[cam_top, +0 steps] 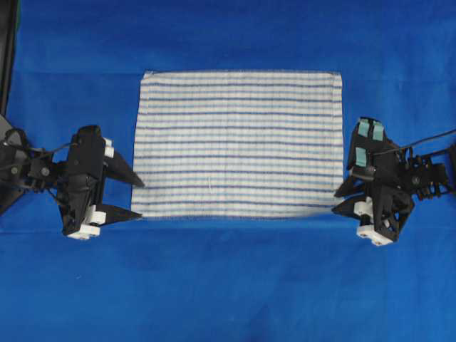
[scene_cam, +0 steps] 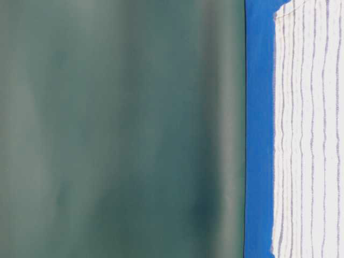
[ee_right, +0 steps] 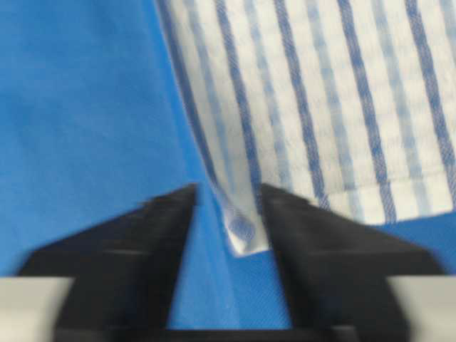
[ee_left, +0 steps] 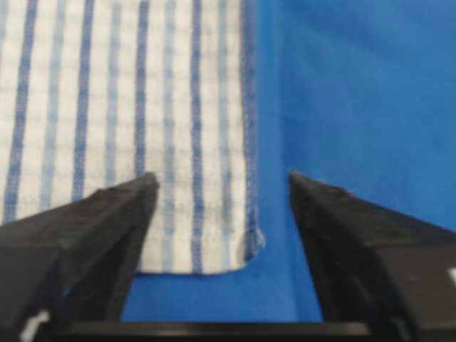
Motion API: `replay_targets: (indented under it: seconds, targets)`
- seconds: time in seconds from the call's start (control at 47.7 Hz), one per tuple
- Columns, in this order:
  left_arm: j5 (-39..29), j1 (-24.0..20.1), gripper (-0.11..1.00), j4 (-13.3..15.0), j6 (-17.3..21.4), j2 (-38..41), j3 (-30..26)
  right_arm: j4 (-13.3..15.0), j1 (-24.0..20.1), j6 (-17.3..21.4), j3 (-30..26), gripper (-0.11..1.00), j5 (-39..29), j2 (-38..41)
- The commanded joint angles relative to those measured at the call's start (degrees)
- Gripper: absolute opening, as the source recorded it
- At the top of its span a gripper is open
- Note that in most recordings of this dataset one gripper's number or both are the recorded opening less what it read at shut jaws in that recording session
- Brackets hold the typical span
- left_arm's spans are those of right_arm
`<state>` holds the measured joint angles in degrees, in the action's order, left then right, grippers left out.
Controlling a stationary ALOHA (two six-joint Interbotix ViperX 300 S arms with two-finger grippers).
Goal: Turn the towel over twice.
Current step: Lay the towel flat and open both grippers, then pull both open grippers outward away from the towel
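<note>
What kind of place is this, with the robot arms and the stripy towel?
Probably a robot practice table in a lab: two black grippers, left and right, flank a striped towel lying flat on a plain blue table cover.

The towel (cam_top: 241,143) lies flat on the table cover (cam_top: 228,285), between my two pincers: my left gripper (cam_top: 135,198) at its near left corner, my right gripper (cam_top: 340,200) at its near right corner.

Striped towel (cam_top: 239,142) flat on table
</note>
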<state>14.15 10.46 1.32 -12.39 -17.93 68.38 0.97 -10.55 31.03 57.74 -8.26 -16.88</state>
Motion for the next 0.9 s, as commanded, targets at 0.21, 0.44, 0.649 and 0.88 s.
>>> replay_targets:
  seconds: [0.21, 0.44, 0.649, 0.88]
  targets:
    - [-5.54, -2.81, 0.74, 0.00, 4.48, -11.43, -2.37, 11.34, 2.81, -0.35, -1.49, 0.62, -0.53, -11.43]
    - [-5.62, -7.91, 0.73, 0.09, 10.81, -22.94, 0.26, 22.32, 10.02, -0.44, 1.05, 0.62, 0.53, -23.64]
    - [-6.42, -10.20, 0.73, 0.09, 14.06, -33.93, 3.25, 28.13, 15.47, -0.44, 4.04, 0.62, 2.99, -31.73]
    - [-6.50, -10.90, 0.73, 0.00, 14.77, -42.71, 8.26, 28.65, 18.98, -0.35, 9.93, 0.62, 9.93, -35.42]
